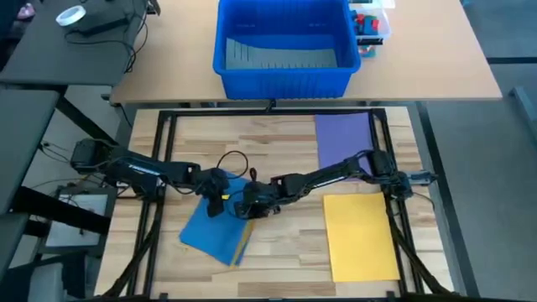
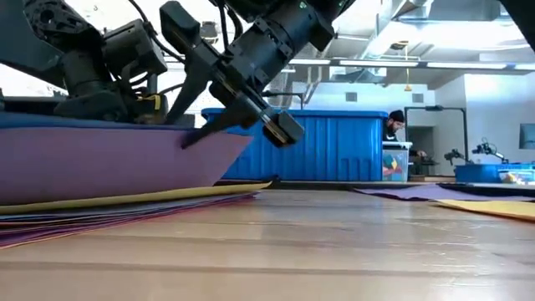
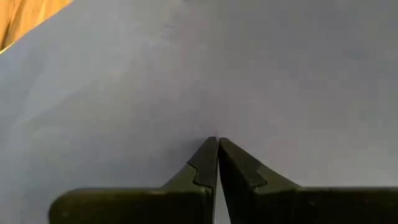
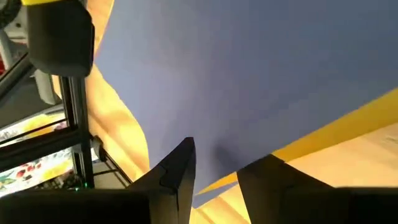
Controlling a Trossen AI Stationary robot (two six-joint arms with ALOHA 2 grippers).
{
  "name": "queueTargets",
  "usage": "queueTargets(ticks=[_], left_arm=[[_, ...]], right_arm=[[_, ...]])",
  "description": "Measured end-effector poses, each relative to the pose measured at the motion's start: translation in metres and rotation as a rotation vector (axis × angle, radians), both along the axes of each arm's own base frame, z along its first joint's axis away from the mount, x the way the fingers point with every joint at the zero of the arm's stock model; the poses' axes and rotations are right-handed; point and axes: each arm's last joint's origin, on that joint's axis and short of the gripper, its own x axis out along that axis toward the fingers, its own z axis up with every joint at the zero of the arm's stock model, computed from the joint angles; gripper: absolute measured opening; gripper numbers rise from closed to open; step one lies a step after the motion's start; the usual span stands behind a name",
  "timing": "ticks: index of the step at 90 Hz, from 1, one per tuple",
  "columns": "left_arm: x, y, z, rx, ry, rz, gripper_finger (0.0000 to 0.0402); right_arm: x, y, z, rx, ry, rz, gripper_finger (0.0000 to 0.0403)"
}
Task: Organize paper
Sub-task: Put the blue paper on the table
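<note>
A stack of paper lies left of the table's middle. A blue sheet (image 1: 211, 233) is on top, with yellow edges (image 1: 243, 239) showing beneath it. My left gripper (image 3: 217, 142) is shut, its tips down on the blue sheet (image 3: 186, 74). My right gripper (image 4: 224, 171) is open at that sheet's right edge (image 2: 238, 138), which stands curled up off the stack. A purple sheet (image 1: 344, 138) and a yellow sheet (image 1: 359, 235) lie flat, apart, on the table's right side. My left gripper presses its shut fingertips (image 3: 208, 155) down on the blue sheet's upper face (image 3: 217, 127), near its far part, slanting in from the table's left. My right gripper comes in from the right, slanting down. One fingertip (image 2: 196, 138) meets the blue sheet's raised right edge. Whether the other finger touches it, I cannot tell.
A big blue bin (image 1: 284, 46) stands on the far table, beyond the black frame (image 1: 268, 113). A small clear box of bits (image 1: 369, 25) sits beside it. Bare wood lies between the stack and the yellow sheet and along the near edge.
</note>
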Motion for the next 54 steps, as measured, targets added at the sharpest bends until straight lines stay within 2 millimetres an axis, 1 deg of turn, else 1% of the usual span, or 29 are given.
queueTargets(ticks=[26, 40, 54], left_arm=[[0.0, 0.0, 0.0, 0.0, 0.002, -0.001, 0.0], [0.0, 0.0, 0.0, 0.001, 0.002, -0.001, 0.0], [0.0, 0.0, 0.0, 0.0, 0.002, -0.001, 0.0]], right_arm=[[0.001, -0.001, 0.002, 0.082, -0.015, 0.078, 0.0102], [0.004, -0.009, 0.005, 0.086, -0.07, 0.185, 0.0102], [0.005, -0.014, 0.003, 0.082, -0.076, 0.205, 0.0102]])
